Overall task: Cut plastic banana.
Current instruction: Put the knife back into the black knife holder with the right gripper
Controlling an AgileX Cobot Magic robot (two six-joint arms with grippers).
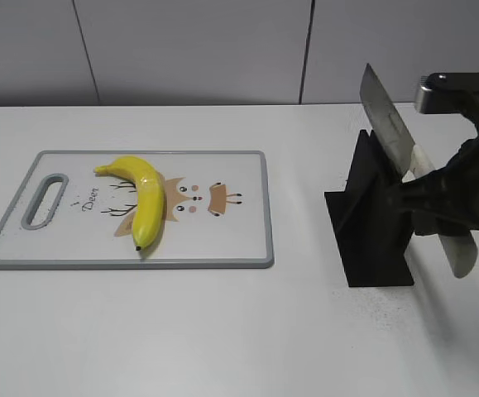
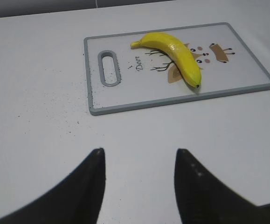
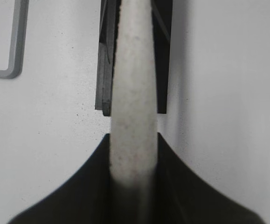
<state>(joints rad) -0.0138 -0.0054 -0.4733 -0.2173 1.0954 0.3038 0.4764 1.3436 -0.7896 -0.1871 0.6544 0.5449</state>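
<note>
The plastic banana [image 1: 144, 198], glossy yellow with a dark tip, lies on the white cutting board [image 1: 222, 240] with its tip toward the front edge. It also shows in the left wrist view [image 2: 176, 51] on the board [image 2: 125, 95]. My right gripper [image 1: 438, 198] is shut on the pale handle [image 3: 132, 93] of a knife. The knife's blade [image 1: 386, 124] points up and left, over the top of the black knife stand [image 1: 371, 240]. My left gripper [image 2: 139, 151] is open and empty over bare table, in front of the board's handle end. It does not show in the exterior view.
The board has a grey rim, a handle slot [image 1: 45, 200] at its left end and a deer drawing under the banana. Its corner shows in the right wrist view [image 3: 13, 46]. The stand [image 3: 104, 70] sits right of the board. A grey wall runs behind the table.
</note>
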